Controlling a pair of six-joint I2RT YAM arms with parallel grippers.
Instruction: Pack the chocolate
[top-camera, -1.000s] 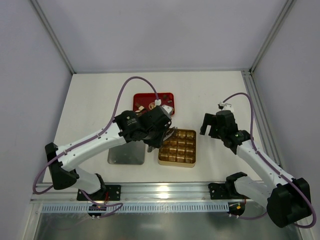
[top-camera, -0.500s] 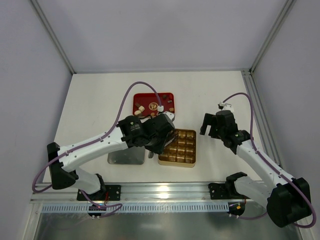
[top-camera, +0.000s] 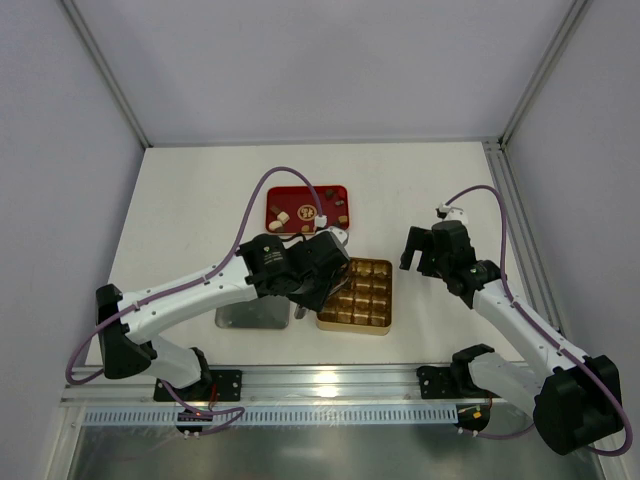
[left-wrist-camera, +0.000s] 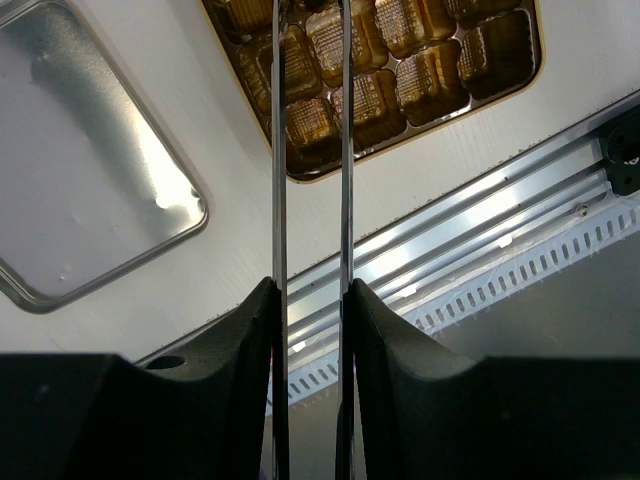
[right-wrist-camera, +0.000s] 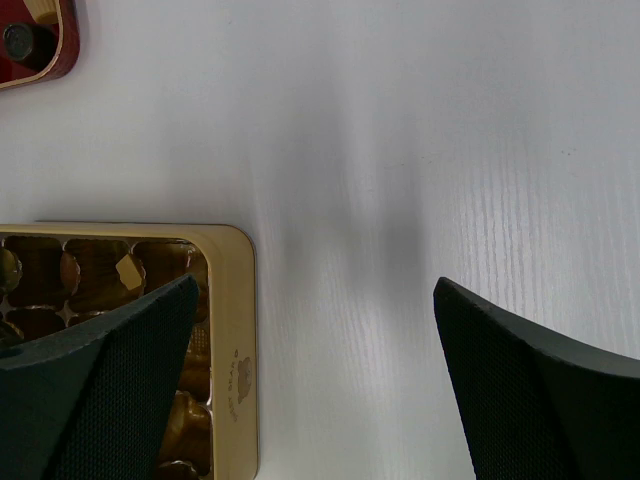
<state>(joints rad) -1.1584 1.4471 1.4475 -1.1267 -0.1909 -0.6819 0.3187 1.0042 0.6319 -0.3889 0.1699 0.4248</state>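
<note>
White table (top-camera: 180, 200). Square gold tin w/ grid cells (top-camera: 370, 327) near centre, flat silver metal lid (top-camera: 245, 318) just left. Small red rectangular tray (top-camera: 290, 197) just far of tin holds chocolate pcs (top-camera: 282, 215). Left gripper (left-wrist-camera: 310, 20) over tin's left cells, blades narrowly apart, tips out of shot, can't tell if gripping. Right gripper (right-wrist-camera: 313, 290) spread wide, right of tin.

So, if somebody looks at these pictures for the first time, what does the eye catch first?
Probably the gold tin, shining near the front edge of the table, with the thin fingers of the left hand reaching over its near left corner. Behind it sits the red tray with a few loose chocolate pieces. The right hand hangs wide open right of the tin.
</note>
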